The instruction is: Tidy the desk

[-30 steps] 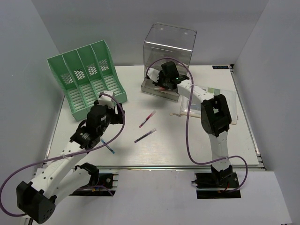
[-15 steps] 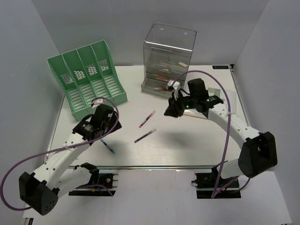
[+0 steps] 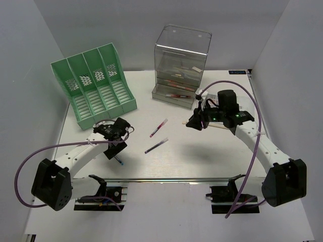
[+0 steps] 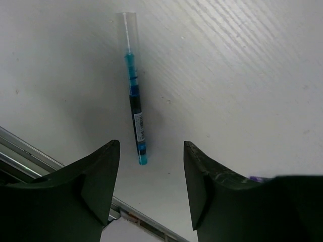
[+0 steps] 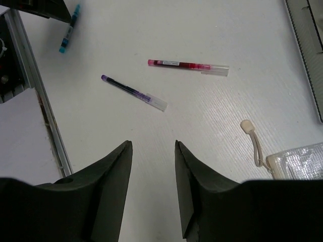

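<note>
Where the left tool (image 4: 150, 151) gapes, blue pen (image 4: 134, 101), barcode label (image 4: 140, 122) unreadable

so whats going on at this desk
Two robot arms are tidying loose pens on the desk. The left gripper hangs open over the blue pen near the front edge, not gripping it. The right gripper is open and empty, facing the red pen and purple pen mid-desk. A green file rack and clear drawer box stand at the back.

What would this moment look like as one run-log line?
left gripper: open, above blue pen | right gripper: open, empty, above desk | red pen, purple pen: loose on desk
</note>
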